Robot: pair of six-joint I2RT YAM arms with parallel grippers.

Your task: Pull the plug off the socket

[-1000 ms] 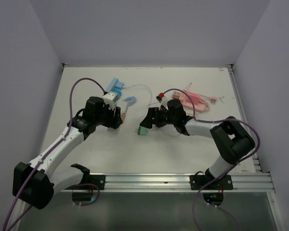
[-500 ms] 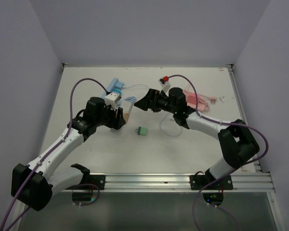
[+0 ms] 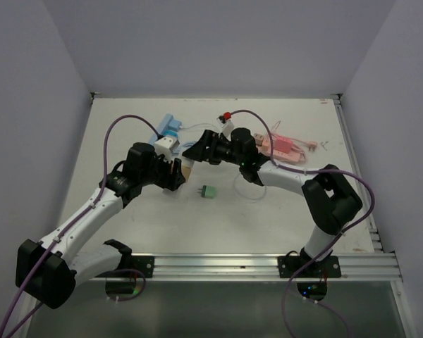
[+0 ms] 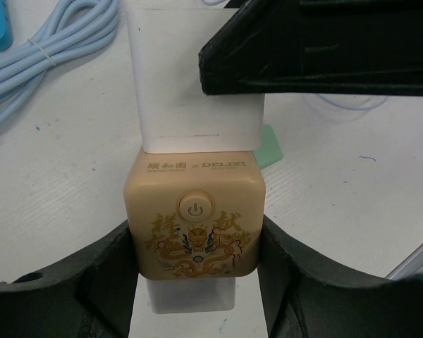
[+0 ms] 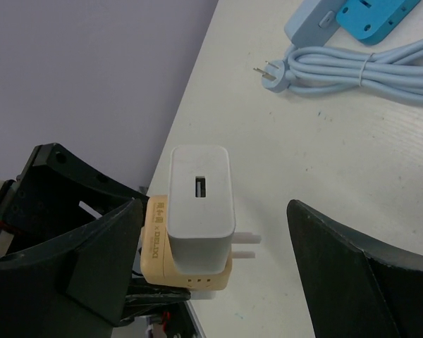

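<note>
Clamping the tan socket (image 4: pixel 194 225) with my left gripper (image 4: pixel 194 278) anchors it, so my right gripper (image 5: pixel 215 211), fingers (image 5: pixel 352 282) spread wide, can straddle the white plug (image 5: pixel 201 197) plugged into it.

This looks like a robotics laboratory, a small test cell: a bare white table (image 3: pixel 282 225) is closed in by plain pale walls (image 3: pixel 211 49) on the left, far and right sides. Two robot arms (image 3: pixel 92 209) are bolted to an aluminium rail (image 3: pixel 218 264) at the near edge, and purple cables (image 3: pixel 120 120) loop loose above them. On the far part of the table lie a blue power strip (image 3: pixel 168 127) and a pink power strip (image 3: pixel 282 146).
</note>
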